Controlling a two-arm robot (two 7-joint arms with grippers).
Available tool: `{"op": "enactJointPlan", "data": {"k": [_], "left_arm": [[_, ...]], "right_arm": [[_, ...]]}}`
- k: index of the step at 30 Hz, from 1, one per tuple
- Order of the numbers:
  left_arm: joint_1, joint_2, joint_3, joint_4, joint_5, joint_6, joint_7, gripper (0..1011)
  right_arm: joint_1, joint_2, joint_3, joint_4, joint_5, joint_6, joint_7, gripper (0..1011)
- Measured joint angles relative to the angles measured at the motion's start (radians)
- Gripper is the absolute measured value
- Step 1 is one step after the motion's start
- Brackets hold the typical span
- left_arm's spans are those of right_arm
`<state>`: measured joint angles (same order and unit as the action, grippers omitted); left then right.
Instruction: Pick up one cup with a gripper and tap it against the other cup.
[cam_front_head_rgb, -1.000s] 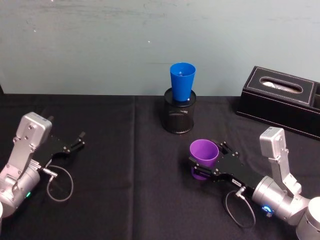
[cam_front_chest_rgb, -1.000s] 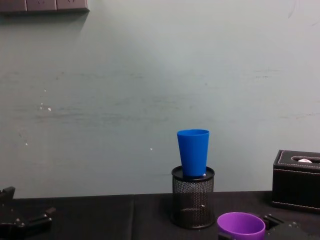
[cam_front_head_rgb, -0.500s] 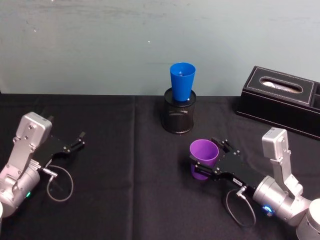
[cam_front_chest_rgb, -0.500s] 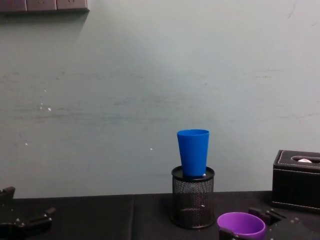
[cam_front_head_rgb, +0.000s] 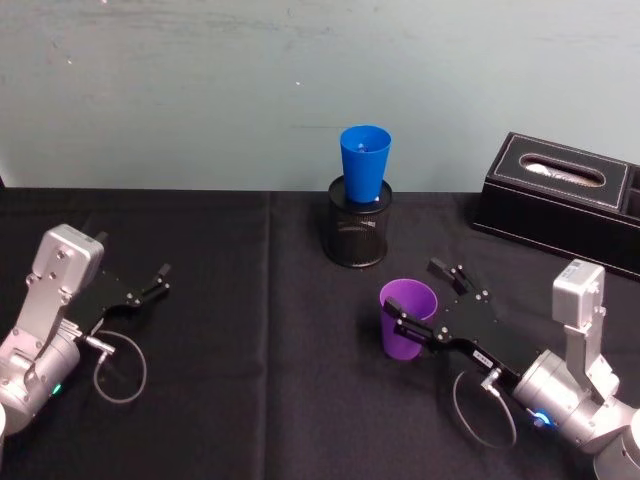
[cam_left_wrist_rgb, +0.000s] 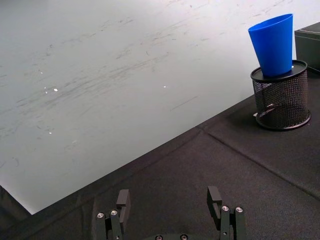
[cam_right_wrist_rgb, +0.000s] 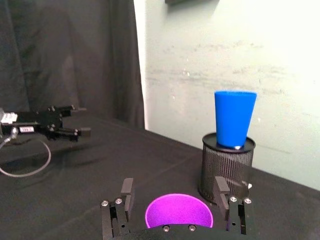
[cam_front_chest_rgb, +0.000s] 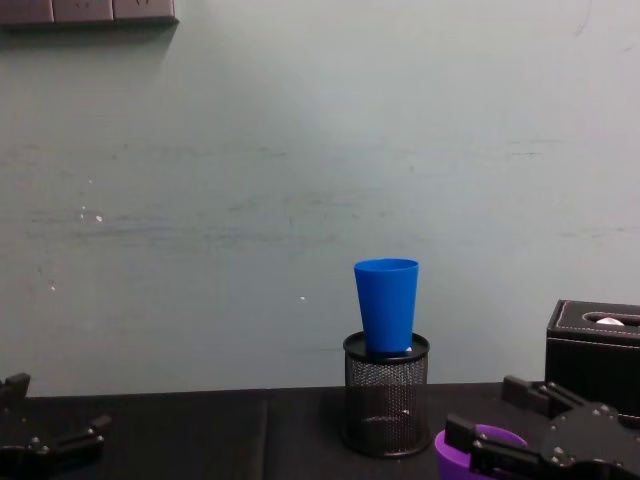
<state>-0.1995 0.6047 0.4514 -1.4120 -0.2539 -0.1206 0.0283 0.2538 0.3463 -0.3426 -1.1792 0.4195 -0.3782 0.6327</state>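
Labels: I can see a small white tag on the right end effector (cam_front_head_rgb: 432, 304), its writing too small to read. Its fingers are spread either side of the purple cup (cam_front_head_rgb: 406, 318), upright on the black worktop (cam_front_head_rgb: 250, 400). Beyond, the blue cup (cam_front_head_rgb: 364, 163) sits on an upturned mesh pen holder (cam_front_head_rgb: 357, 233); a black tissue box (cam_front_head_rgb: 560, 200) stands right. My left end effector (cam_front_head_rgb: 157, 282) rests spread, far left.

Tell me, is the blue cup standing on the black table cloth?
No, the blue cup sits on the top of the black mesh pen holder, raised off the cloth.
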Motion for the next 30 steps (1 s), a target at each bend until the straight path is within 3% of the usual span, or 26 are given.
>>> {"op": "enactJointPlan", "data": {"k": [7,16,30], "left_arm": [[0.0,0.0,0.0,0.0,0.0,0.0,0.0,1011],[0.0,0.0,0.0,0.0,0.0,0.0,0.0,1011],[0.0,0.0,0.0,0.0,0.0,0.0,0.0,1011]], "right_arm": [[-0.002,-0.007,0.008,0.008,0.018,-0.038,0.023,1000],[-0.008,-0.01,0.015,0.004,0.022,-0.037,0.019,1002],[-0.036,-0.03,0.059,-0.019,0.012,0.007,-0.09,1002]]}}
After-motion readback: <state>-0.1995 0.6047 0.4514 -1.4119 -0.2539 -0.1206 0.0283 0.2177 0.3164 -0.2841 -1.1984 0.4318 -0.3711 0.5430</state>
